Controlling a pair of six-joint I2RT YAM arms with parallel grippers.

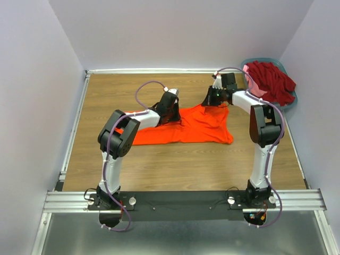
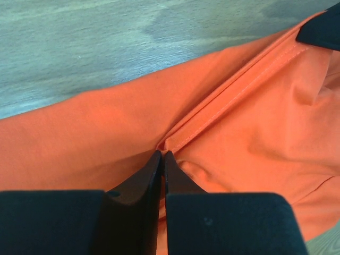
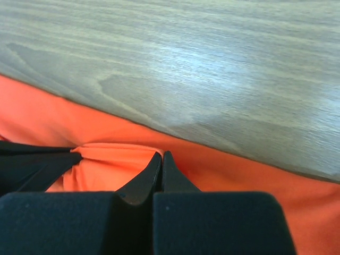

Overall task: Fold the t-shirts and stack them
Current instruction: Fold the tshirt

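Your left gripper (image 2: 162, 154) is clenched on the orange t-shirt (image 1: 199, 127), its tips pinching a stitched seam near the far edge. Your right gripper (image 3: 161, 155) is pinched shut on the bunched far hem, near the left one. The shirt lies spread across the middle of the table (image 1: 159, 170), with bare wood beyond its far hem and in front of its near edge. The dark red t-shirt (image 1: 273, 79) and pink t-shirt (image 1: 255, 83) are heaped in the basket (image 1: 247, 65) at the far right corner, close to your right arm.
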